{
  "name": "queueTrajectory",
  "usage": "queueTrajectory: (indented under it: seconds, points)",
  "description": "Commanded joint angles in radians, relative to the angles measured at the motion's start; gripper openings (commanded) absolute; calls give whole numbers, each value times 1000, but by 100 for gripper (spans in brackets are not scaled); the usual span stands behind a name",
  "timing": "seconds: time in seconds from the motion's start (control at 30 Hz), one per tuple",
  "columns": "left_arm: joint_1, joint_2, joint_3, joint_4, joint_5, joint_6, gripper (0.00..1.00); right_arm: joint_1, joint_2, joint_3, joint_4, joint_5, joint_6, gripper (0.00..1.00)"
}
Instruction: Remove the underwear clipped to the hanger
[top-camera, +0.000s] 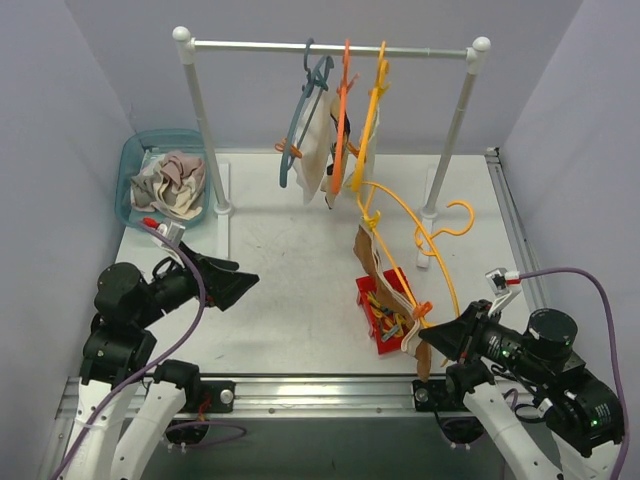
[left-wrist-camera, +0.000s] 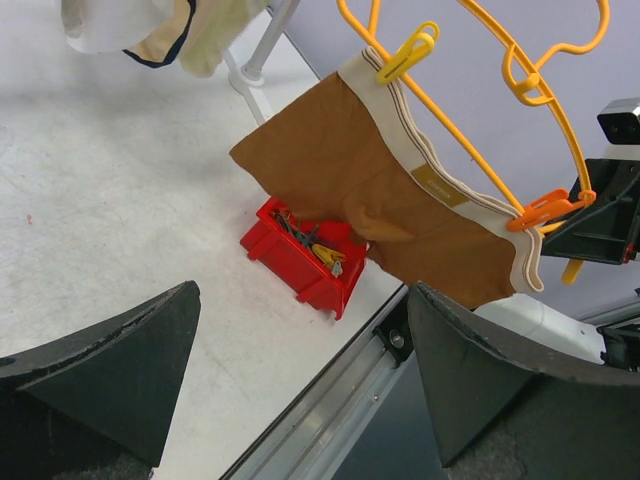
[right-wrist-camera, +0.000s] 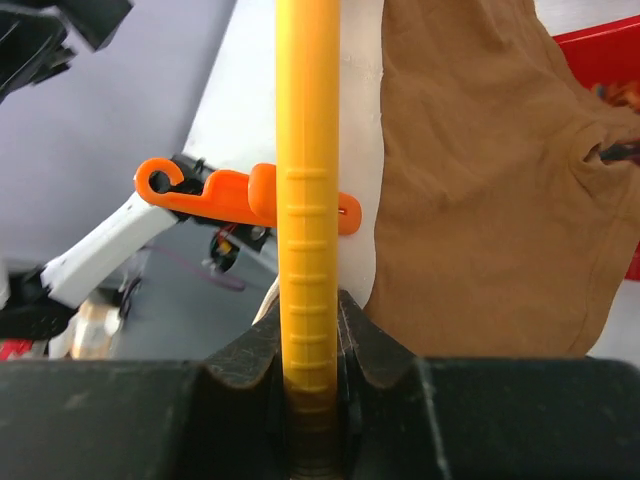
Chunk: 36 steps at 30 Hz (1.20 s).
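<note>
At the far left a bin (top-camera: 130, 170) holds a heap of briefs (top-camera: 172, 180), so crumpled that single pieces are hard to tell apart. On the rack (top-camera: 330, 46) hang a blue hanger (top-camera: 297, 125), an orange hanger (top-camera: 342, 110) and a yellow hanger (top-camera: 376, 95). They are seen nearly edge-on, so I cannot tell which of them carries the pale briefs (top-camera: 315, 150). In the left wrist view only the hems of that cloth show, cut off by the top edge. Right of the rack's middle, the brown briefs (left-wrist-camera: 370, 180) hang from a loose hanger (left-wrist-camera: 480, 130), the waistband pinned to its wire by a yellow peg (left-wrist-camera: 408, 52) and an orange peg (left-wrist-camera: 540, 210). The cloth covers part of the red box (left-wrist-camera: 300, 262) below it. The box's contents are a tangle of small pegs too fine to sort out. From above, the lower end of the brown cloth hangs left of the right arm. The left claw (top-camera: 240, 283) stands wide apart and holds nothing. It is over the bare table (top-camera: 280, 240), left of the box and clear of the cloth, and its fingers (left-wrist-camera: 120, 370) are cut off by the bottom edge of its own view. The right claw (top-camera: 428, 335) is clamped together on the loose hanger's bar, just under the orange peg and beside the brown cloth. The bar's end sticks out past the jaws.
</note>
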Motion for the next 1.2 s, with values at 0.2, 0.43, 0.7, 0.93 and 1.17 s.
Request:
queueTrajectory:
  seconds: [0.2,0.43,0.7,0.93,1.17]
  points:
    - [2,-36,58,-7,-14,-11,94,-158,-16,64,66,-432,-49,0]
    - [3,-53,58,-38,-37,-1,94,-250,27,41,82,-585,-81,0]
    - [3,-30,21,-34,-50,-29,94,-249,33,-118,77,-559,-101,0]
    - [3,5,-10,29,-39,-89,94,-238,108,-149,72,-510,-141,0]
    - [-24,157,-20,72,-59,-132,94,-73,217,-177,175,-317,-99,0]
